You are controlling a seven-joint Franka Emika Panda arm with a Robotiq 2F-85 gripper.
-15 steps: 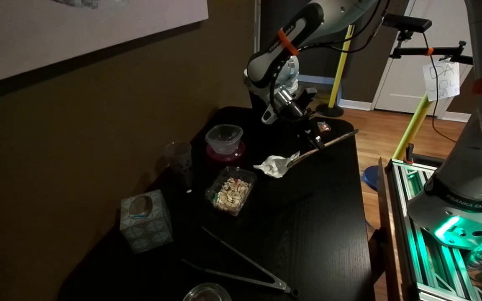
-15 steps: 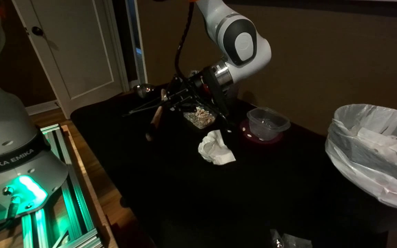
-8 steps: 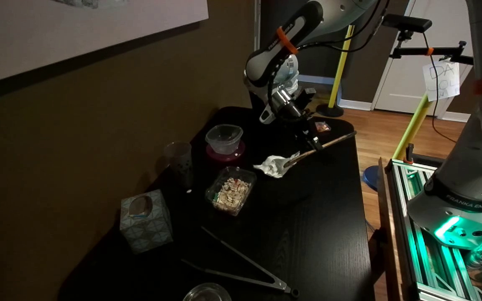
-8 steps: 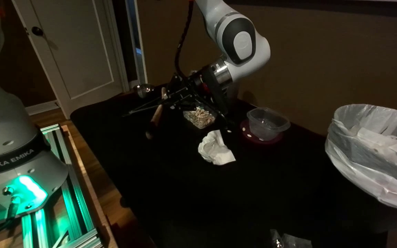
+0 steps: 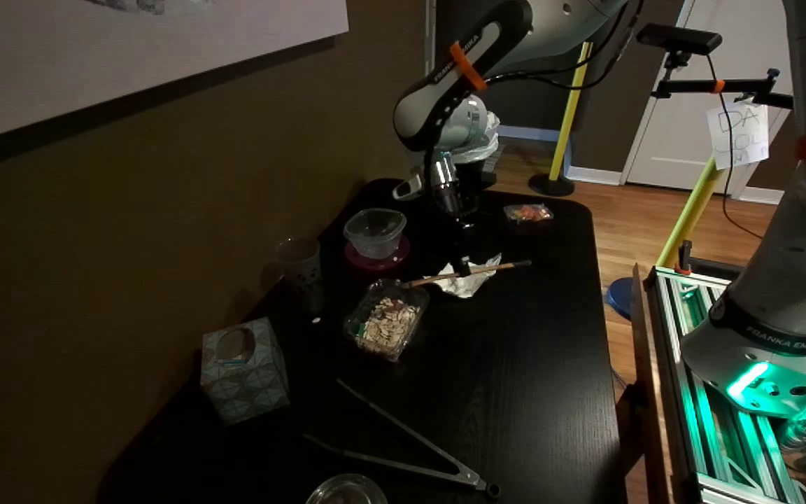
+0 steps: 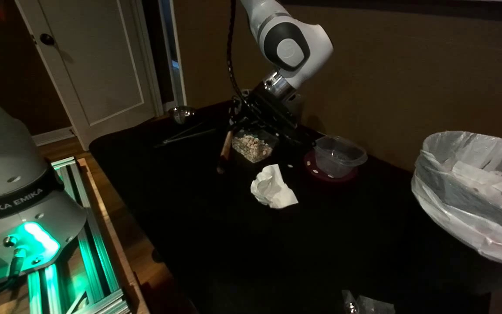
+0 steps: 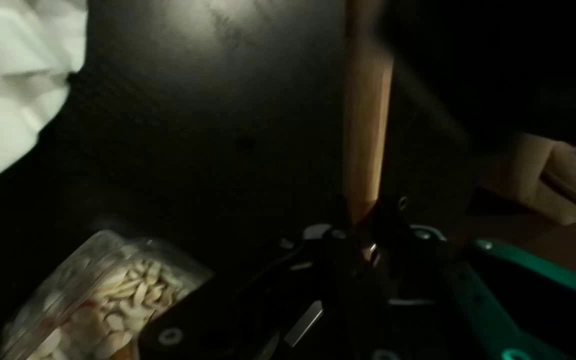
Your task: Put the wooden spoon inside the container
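The black gripper (image 5: 464,267) is clamped on a slim reddish-brown wooden spoon (image 7: 365,115), whose shaft in the wrist view runs from the top edge down between the 2 fingers. In an exterior view the hold falls near the spoon's middle, with 1 length jutting to each side; the darker tip is the end nearer the robot's base (image 5: 760,343). The opposite end points at the corner of a rectangular clear plastic box (image 7: 58,295) of pale flakes (image 7: 138,295); in dim light I cannot tell whether it hangs above the rim or touches it. There the spoon crosses in front of a crumpled white paper scrap (image 6: 273,187), yet the wrist view shows them well apart. In both exterior views a clear plastic tub (image 5: 376,245) stands on a round dark-red disc (image 5: 378,265), near the box.
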